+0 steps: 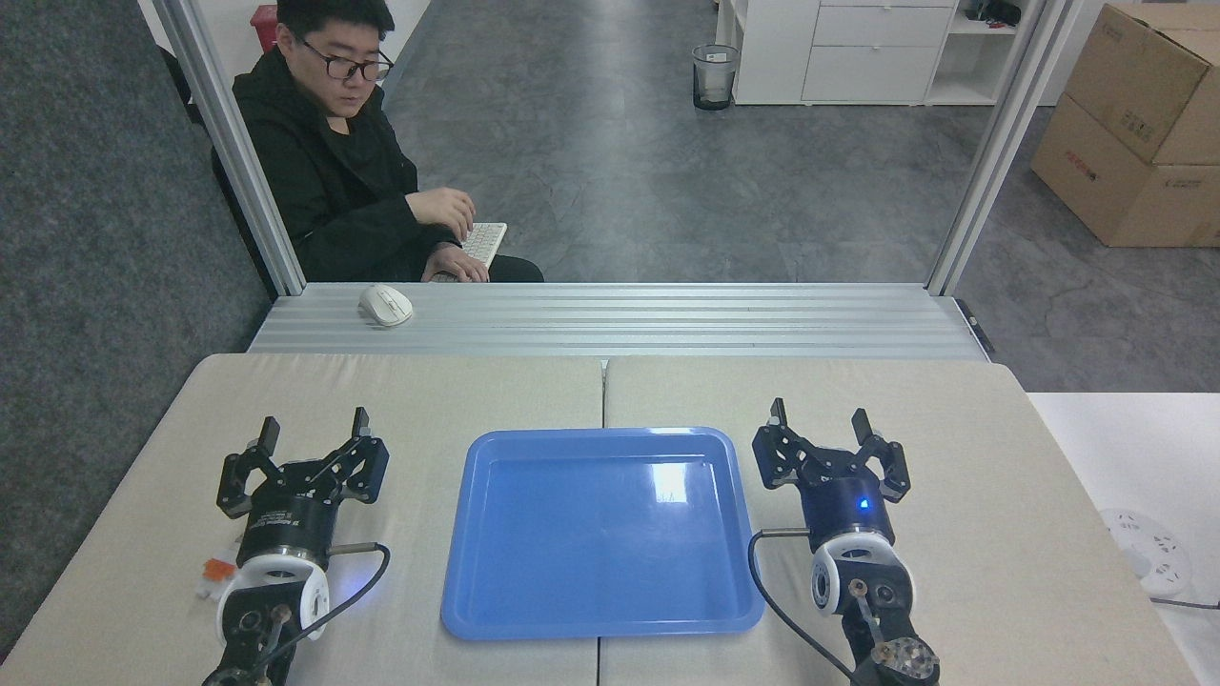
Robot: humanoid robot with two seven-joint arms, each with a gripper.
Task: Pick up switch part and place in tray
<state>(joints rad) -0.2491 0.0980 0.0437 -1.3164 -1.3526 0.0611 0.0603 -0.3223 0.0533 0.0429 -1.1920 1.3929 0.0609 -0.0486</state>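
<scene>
On the beige, cloth-like table top, made of 2 panels meeting at a centre seam, lies the tray, a shallow glossy blue plastic rectangle with rounded corners and a raised rim; ceiling light glints off its smooth floor. The left gripper stands to the tray's left, its 2 dark angular fingers spread wide with nothing between them. The right gripper stands just beside the tray's right rim, its jaws likewise wide apart and holding nothing; a small blue light glows on its round black body. The switch part, a small white block with an orange section, lies on the table near the front-left corner, partly hidden behind the left arm's white wrist ring, well apart from the tray. Beyond the table runs a ribbed aluminium ledge carrying a white rounded mouse. Behind it a seated person in black rests hands on a white keyboard.
</scene>
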